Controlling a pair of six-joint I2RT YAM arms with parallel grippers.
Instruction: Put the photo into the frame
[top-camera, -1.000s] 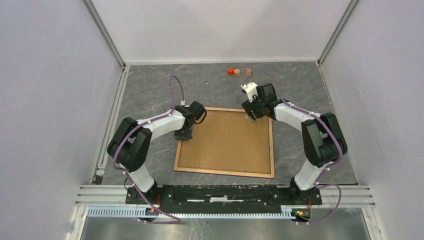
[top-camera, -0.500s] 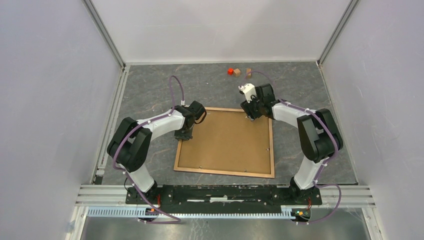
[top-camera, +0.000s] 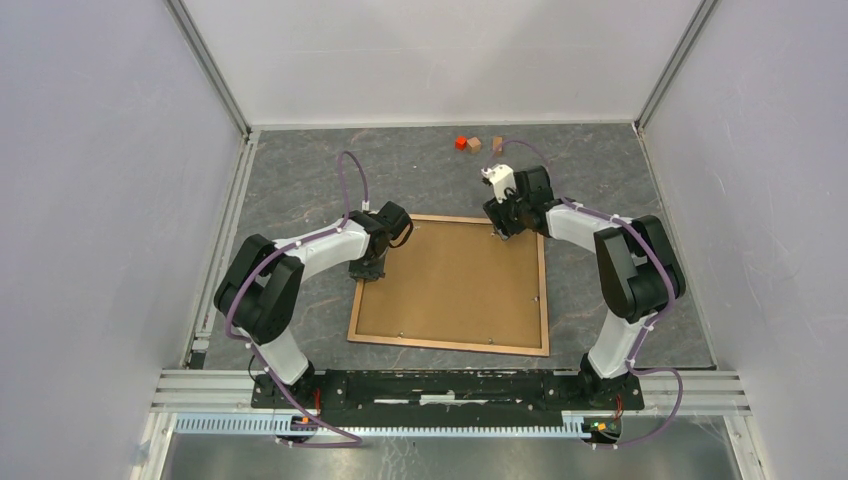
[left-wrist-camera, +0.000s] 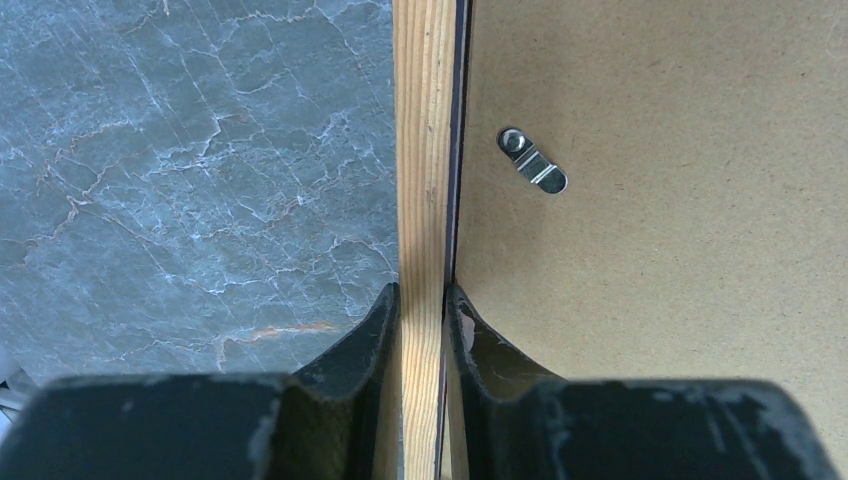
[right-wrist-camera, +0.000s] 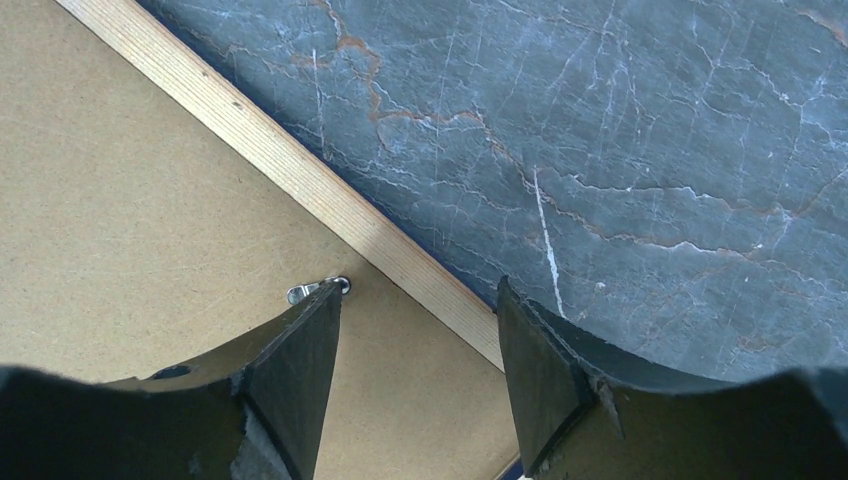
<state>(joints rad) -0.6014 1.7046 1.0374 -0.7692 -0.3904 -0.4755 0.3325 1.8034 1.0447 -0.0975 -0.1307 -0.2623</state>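
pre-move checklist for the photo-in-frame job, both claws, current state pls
1. Left claw shut on the left rail of the frame: ok.
2. Right claw open, one finger on either side of the far rail: ok.
3. Backing board lying flat inside the rails: ok.
4. Turn clip by the right claw released: cannot tell, a finger partly hides it.
5. Photo located: cannot tell, no view shows it.

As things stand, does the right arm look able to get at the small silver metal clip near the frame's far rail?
Likely yes: the right gripper hangs open above the small silver metal clip, which lies bare on the plain brown backing board, with nothing between.
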